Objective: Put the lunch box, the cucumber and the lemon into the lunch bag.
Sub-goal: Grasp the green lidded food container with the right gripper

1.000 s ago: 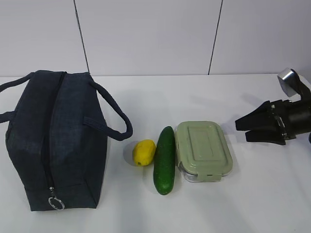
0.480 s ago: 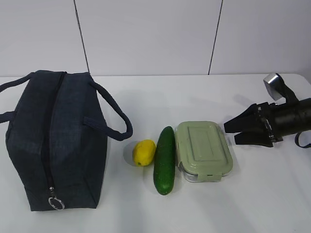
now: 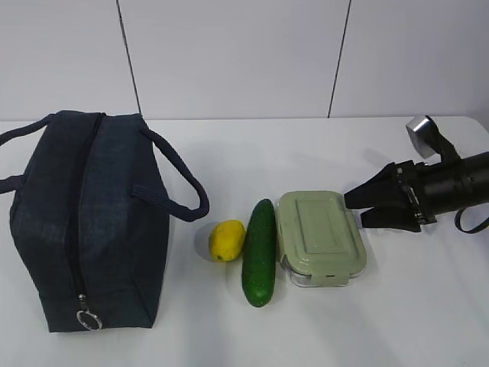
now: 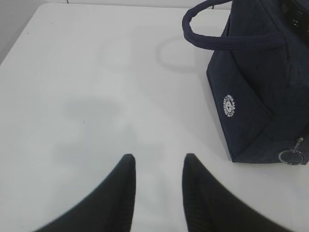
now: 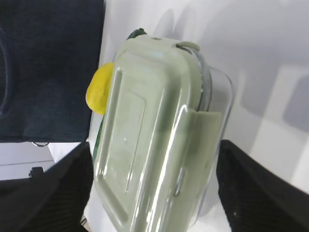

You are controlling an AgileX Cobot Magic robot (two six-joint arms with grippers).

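free: table [image 3: 428, 306] right of lunch box [image 3: 319, 237] | blocked: cucumber [image 3: 259, 252] against its left

A plain white desk [image 3: 321, 336] fills the lower part of the exterior view. Behind it, towards 12 o'clock, a pale panelled wall [image 3: 229, 53] is seen, divided by two thin dark seams [image 3: 127, 57].

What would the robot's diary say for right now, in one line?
right gripper: open, beside lunch box | left gripper: open, holding nothing | cucumber, lemon: on table | lunch bag: zipped shut
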